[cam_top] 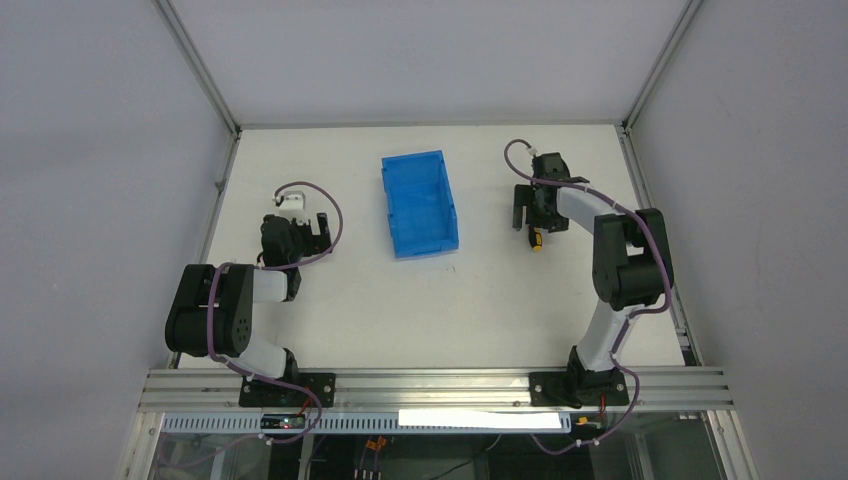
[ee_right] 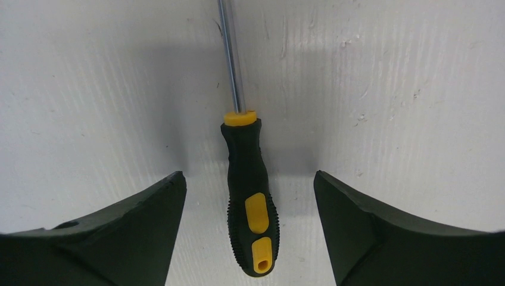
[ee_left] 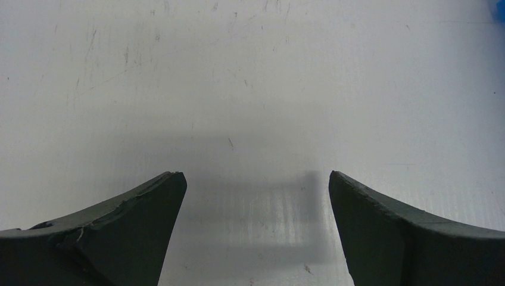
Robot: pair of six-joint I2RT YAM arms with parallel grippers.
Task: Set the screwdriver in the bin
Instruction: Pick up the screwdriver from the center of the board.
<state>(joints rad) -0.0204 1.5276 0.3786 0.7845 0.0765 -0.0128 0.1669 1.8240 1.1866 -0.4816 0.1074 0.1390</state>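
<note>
Right claw [ee_right: 249, 175] spread wide astride the screwdriver [ee_right: 257, 215]: ribbed black-and-yellow handle, thin shiny metal shaft cut off. Left claw [ee_left: 256, 176] gapes over scuffed tabletop [ee_left: 250, 71].

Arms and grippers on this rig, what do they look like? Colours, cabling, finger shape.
Both arms, left arm and right arm, mix white links with chunky black joint housings. A purple cable loops along each to a white connector. Fingers are matte dark grey wedges, tapered; no markings visible.
</note>
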